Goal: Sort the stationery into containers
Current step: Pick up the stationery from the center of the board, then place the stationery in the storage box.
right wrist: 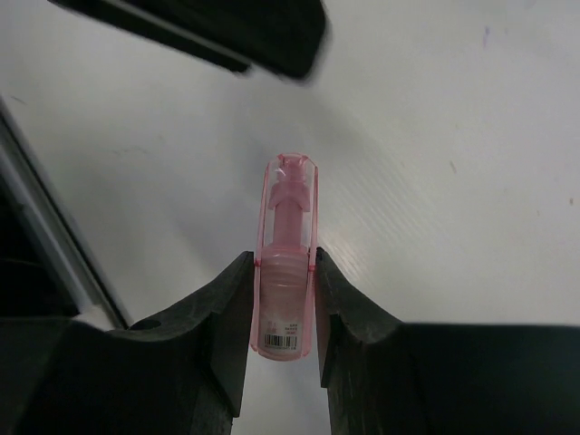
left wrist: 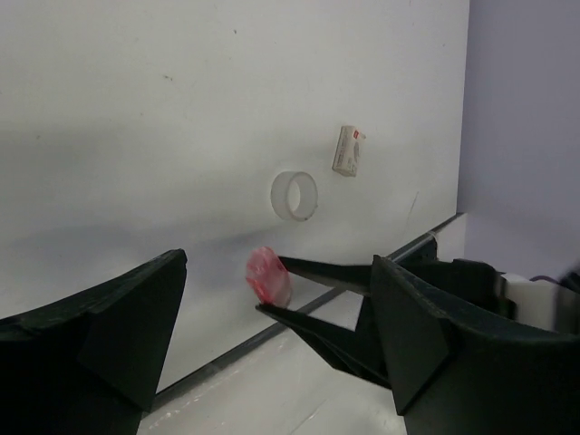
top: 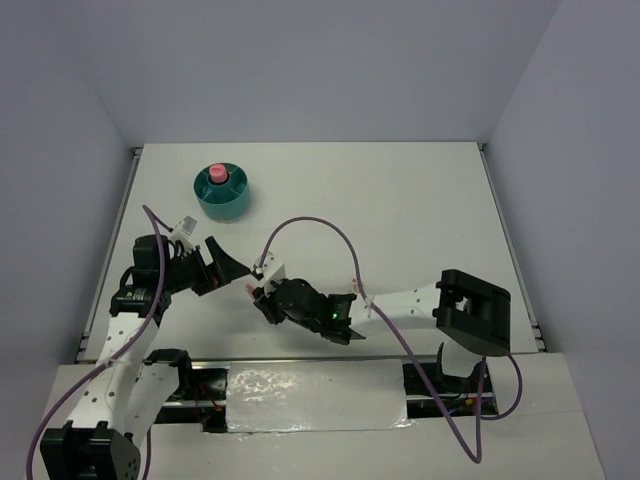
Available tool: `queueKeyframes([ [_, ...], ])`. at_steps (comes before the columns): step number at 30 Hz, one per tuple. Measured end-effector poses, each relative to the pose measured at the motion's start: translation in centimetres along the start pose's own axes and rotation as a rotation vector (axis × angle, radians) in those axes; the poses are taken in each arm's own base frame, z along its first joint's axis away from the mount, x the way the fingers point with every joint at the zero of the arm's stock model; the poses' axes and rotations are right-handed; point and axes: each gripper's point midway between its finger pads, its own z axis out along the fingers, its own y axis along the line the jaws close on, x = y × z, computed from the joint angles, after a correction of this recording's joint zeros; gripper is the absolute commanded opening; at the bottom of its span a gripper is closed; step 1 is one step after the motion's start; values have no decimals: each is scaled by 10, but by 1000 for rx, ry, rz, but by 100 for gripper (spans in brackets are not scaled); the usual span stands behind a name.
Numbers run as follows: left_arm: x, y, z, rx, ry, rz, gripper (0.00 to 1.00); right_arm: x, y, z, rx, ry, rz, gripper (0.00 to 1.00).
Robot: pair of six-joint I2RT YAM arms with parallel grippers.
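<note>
My right gripper is shut on a pink stubby stick with a clear pink cap, held above the table; the top view shows this gripper and stick left of centre. My left gripper is open and empty, its jaws pointing toward the stick without touching it; in the top view it sits just left of the stick. A clear-white tape ring lies on the table beyond. The round teal organiser stands at the far left with a pink item in its central well. No light-blue stick or green pen shows.
A small white box with a red mark lies past the tape ring. White walls enclose the table on three sides. A metal rail runs along the table's near edge. The right arm stretches across the near middle.
</note>
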Motion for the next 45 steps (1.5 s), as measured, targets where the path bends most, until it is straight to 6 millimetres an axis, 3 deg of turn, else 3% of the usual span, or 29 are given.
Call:
queueKeyframes([
  [3,7,2,3,7,21,-29,89,-22,16,-7,-37,-79,-39,0],
  [8,11,-2,4,27,41,-27,77,-33,24,-11,-52,-124,-87,0],
  [9,12,-4,4,39,45,-22,64,-35,23,-11,-50,-129,-92,0],
  [11,13,-9,5,58,53,-28,49,-41,23,-11,-45,-144,-99,0],
  [13,14,-13,4,73,57,-28,42,-49,24,-11,-40,-162,-106,0],
  [16,15,-16,3,87,61,-21,42,-64,27,-11,-41,-194,-111,0],
  [19,15,-22,1,108,58,-23,25,-73,29,-11,-44,-212,-113,0],
  [20,15,-24,0,115,52,-12,10,-74,30,-11,-45,-212,-115,1],
  [21,15,-25,-1,119,48,-6,3,-74,30,-11,-46,-211,-117,4],
  [22,14,-25,-1,119,43,-3,0,-76,30,-11,-45,-213,-118,13],
  [23,13,-25,-2,120,38,0,0,-76,30,-11,-45,-212,-120,31],
  [24,13,-25,-2,118,35,1,0,-76,31,-11,-47,-210,-121,63],
  [25,11,-24,-2,107,30,-1,0,-76,32,-11,-56,-208,-118,71],
  [27,1,-19,-3,41,-13,3,0,-76,31,-11,-56,-207,-117,77],
  [31,-42,-10,-17,-140,-175,39,0,-75,13,-25,-26,-212,-86,78],
  [35,-105,-3,-33,-334,-369,65,1,-73,-21,-65,32,-247,-36,79],
  [39,-162,15,-37,-520,-506,66,0,-78,-39,-101,50,-299,3,79],
  [45,-252,57,-1,-712,-579,54,1,-68,-49,-131,34,-321,30,79],
])
